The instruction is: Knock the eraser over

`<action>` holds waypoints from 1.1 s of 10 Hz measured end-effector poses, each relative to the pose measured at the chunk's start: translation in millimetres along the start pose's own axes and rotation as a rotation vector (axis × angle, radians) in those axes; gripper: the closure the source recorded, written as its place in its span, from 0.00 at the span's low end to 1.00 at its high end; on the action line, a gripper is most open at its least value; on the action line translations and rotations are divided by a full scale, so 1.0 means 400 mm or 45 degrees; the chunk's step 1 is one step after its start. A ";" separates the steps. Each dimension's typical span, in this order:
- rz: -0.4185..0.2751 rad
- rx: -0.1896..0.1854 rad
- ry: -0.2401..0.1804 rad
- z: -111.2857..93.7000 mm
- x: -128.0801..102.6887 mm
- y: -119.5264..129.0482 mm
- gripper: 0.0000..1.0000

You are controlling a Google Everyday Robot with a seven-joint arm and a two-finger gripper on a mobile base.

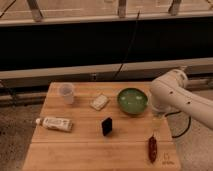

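A wooden table (90,152) fills the lower part of the camera view, and several small things lie on it. At the far left there is a white tube (55,123). It lies on its side near the left edge, with its cap pointing to the left. Behind it, close to the back edge, a clear cup (66,93) stands upright. To the right of the cup lies a pale flat rectangular block (99,102), a little turned on the table.

The eraser (107,126) is near the middle of the table, in front of the pale block and apart from it. It is a small black block and it stands upright, not knocked over. Nothing touches it. The tube is well to its left.

Further right, at the back, sits a green bowl (133,101). In front of it, near the front right corner, a dark red chilli-shaped thing (152,148) lies with its length pointing toward the front edge.

The white robot arm (177,95) comes in from the right side, just beside the bowl. The gripper (157,122) hangs down from it over the right part of the table, between the bowl and the chilli-shaped thing, and well apart from the eraser. Whether the gripper is apart or together cannot be told here.

Behind the table a black cable (127,50) hangs in front of a dark wall.
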 end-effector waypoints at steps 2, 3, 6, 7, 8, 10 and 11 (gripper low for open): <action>-0.035 0.000 0.005 0.022 -0.015 0.012 0.20; -0.054 0.000 0.006 0.032 -0.041 0.015 0.20; -0.095 -0.001 0.005 0.053 -0.075 0.025 0.20; -0.104 -0.001 0.002 0.055 -0.079 0.028 0.20; -0.113 -0.001 -0.001 0.057 -0.088 0.031 0.20; -0.134 0.000 -0.007 0.062 -0.111 0.032 0.20; -0.141 -0.001 -0.008 0.066 -0.115 0.035 0.20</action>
